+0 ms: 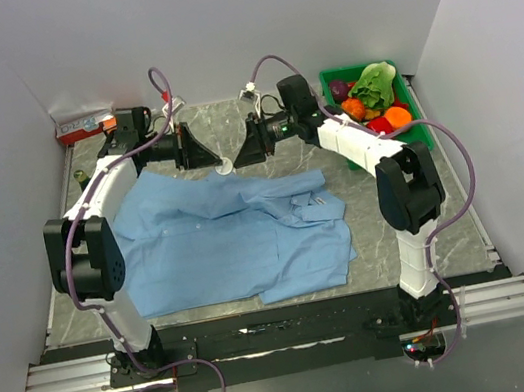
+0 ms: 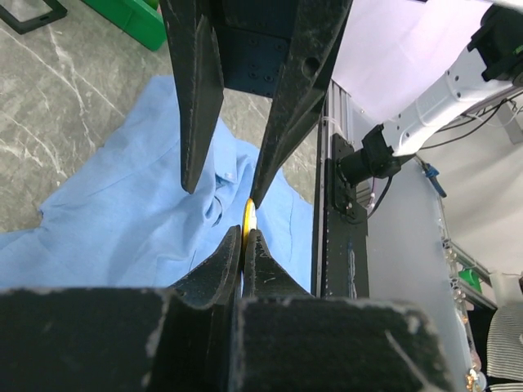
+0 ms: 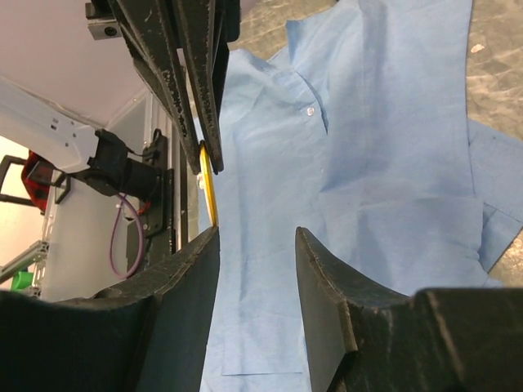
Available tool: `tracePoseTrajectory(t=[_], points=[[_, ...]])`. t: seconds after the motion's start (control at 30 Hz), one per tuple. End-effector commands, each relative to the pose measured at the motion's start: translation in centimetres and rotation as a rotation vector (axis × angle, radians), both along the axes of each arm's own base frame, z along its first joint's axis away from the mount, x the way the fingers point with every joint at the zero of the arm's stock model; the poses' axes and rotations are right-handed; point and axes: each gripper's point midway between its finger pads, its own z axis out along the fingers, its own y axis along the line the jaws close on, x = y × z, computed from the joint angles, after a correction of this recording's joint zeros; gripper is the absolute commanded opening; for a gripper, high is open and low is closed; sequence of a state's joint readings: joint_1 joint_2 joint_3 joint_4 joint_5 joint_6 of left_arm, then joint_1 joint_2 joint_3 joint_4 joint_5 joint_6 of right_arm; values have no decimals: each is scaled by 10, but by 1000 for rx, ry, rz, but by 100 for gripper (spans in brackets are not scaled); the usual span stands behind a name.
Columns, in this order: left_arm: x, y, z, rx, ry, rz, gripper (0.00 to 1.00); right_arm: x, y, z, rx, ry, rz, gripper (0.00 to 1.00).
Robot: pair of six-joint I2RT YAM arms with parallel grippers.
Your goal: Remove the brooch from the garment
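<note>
Marble table: one shirt, one brooch.

Shirt flat on table; arms' jaws tip-to-tip beyond its far edge, brooch between.

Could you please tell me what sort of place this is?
Probably a robotics lab test cell: left arm and right arm bolted to a rail beside a marble-patterned table, white walls closing it in, a shirt and green bin of produce as props.
</note>
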State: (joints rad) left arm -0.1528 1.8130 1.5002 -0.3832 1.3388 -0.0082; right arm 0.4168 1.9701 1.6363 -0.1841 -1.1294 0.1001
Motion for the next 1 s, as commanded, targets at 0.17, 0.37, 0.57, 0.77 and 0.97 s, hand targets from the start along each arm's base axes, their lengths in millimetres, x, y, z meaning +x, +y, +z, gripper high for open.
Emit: tracePoseTrajectory(t=[0.17,0.37,0.57,0.77,0.97], points=[[10,-3,13,-32,-31,-13,1,-12,6,45,100,-76,72,45],[11,-3,10,-29,-28,-10,1,-14,8,50,128,-71,97,42],[12,-4,14,-42,-25,-17,1,-13,13,48,129,-72,108,41],[11,-5,14,-49,-9,-24,1,-12,21,42,123,-50,103,35],[13,-4,13,-47,-10,-18,1,-12,25,42,126,-59,114,28]])
